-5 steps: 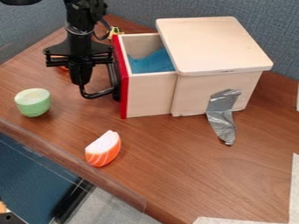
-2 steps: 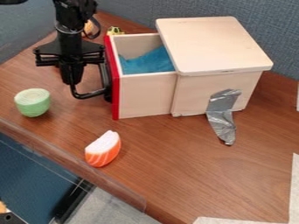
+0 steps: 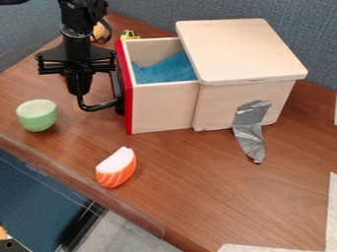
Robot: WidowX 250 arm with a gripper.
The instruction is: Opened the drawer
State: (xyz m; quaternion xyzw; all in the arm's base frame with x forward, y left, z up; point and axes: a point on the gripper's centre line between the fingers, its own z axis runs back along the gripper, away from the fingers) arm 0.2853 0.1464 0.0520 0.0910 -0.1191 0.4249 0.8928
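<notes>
- Red-fronted drawer point(image 3: 161, 106) juts well out of its wooden box point(image 3: 220, 103), blue cloth point(image 3: 168, 70) inside; further pulling could tip or unseat it.
- The gripper point(image 3: 80, 92) hangs at the black handle point(image 3: 99, 107), all but closed; a snag on withdrawal could drag the drawer askew.
- Silver tape point(image 3: 249, 138), perhaps anchoring the box, could peel under strain, letting both slide.
</notes>
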